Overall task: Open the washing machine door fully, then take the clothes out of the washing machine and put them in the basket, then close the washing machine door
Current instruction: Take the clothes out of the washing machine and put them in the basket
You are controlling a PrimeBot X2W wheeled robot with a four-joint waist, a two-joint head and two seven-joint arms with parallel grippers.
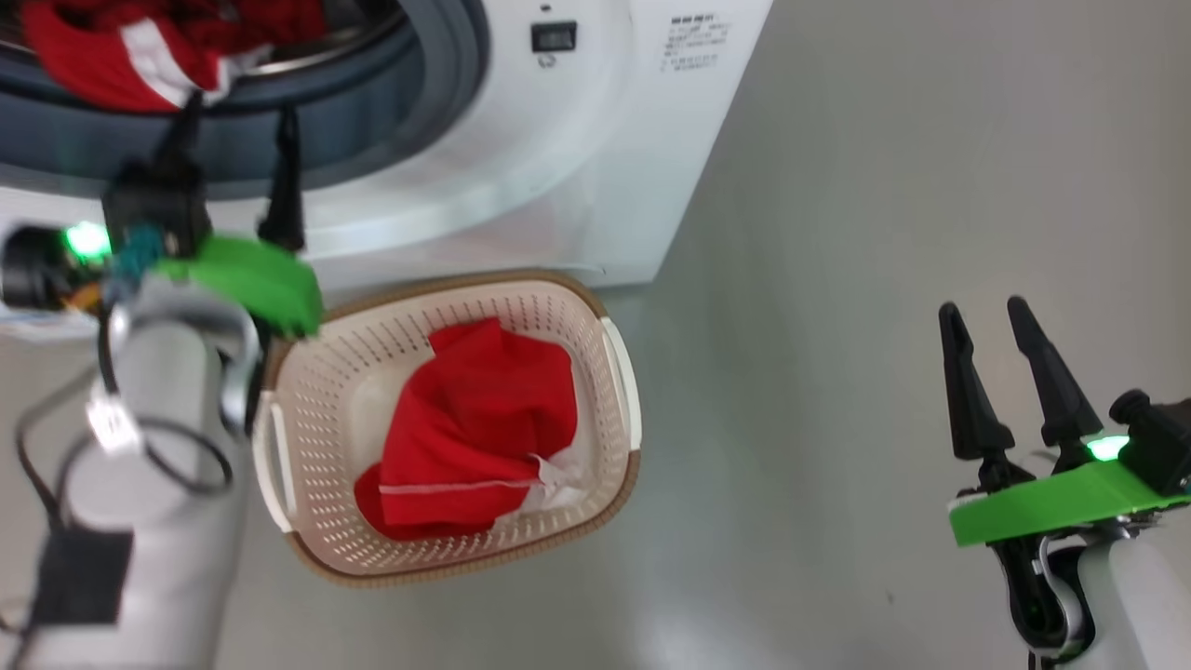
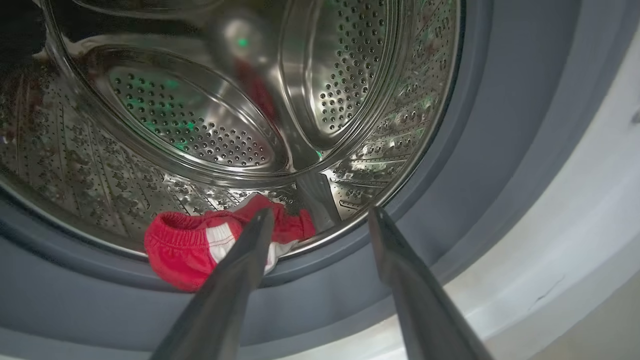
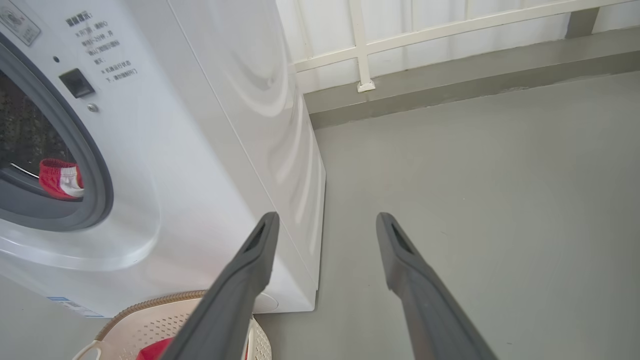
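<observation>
The left hand (image 1: pixel 240 112), its two dark fingers spread with nothing between them, is at the mouth of the big white box-shaped washing machine (image 1: pixel 558 140) at 11 o'clock in the head view. One fingertip meets the edge of a bright red garment with a white stripe (image 1: pixel 112 56) draped over the grey-blue rubber ring (image 1: pixel 437 74); whether it touches the fabric cannot be told. The left wrist view adds the depth: the perforated steel drum (image 2: pixel 200 125) with that striped garment (image 2: pixel 185 245) at its lip, at 7 o'clock. In the head view, a small cream-white perforated plastic basket with a brown woven-look rim (image 1: pixel 465 569) sits on the grey floor (image 1: pixel 837 372) just in front of the machine, holding a second red garment with white trim (image 1: pixel 484 419). The right hand (image 1: pixel 982 309), fingers likewise parted and empty, hangs at 4 o'clock, well apart from the basket. Its own wrist view adds the machine's white side panel and a pale railing (image 3: pixel 360 45) at 12 o'clock.
</observation>
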